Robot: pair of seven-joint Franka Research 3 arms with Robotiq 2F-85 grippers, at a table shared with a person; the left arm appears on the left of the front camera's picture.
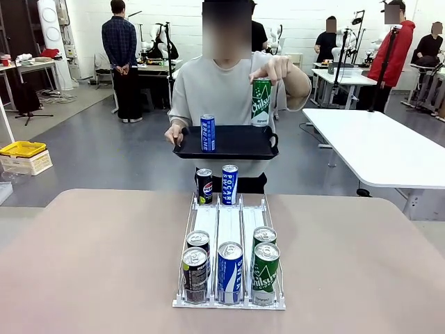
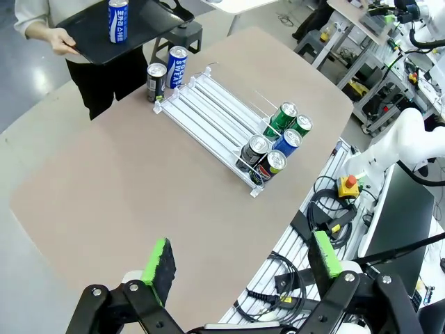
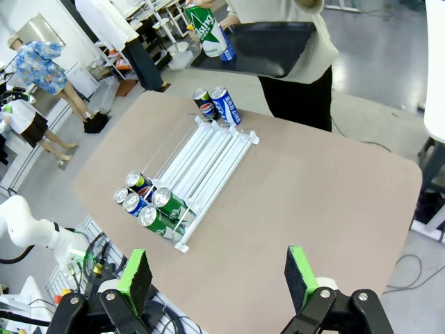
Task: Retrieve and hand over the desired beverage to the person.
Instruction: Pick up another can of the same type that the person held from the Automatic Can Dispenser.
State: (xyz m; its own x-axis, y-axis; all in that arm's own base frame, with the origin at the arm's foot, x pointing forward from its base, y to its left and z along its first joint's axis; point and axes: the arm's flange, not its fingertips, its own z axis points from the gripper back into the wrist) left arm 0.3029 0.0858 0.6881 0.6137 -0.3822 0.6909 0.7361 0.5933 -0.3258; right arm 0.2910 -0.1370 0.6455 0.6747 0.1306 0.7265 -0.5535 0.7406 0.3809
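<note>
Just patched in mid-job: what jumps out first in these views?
The person across the table holds a black tray with a blue can standing on it, the other hand gripping a green can by its top at the tray. On the table's middle a white rack holds five cans at its near end, with a Pepsi can and a Pocari can standing just past its far end.

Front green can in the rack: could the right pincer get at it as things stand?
Probably yes: the right pincer is open, and the front green can stands at the rack's near end, top and right side free.
</note>
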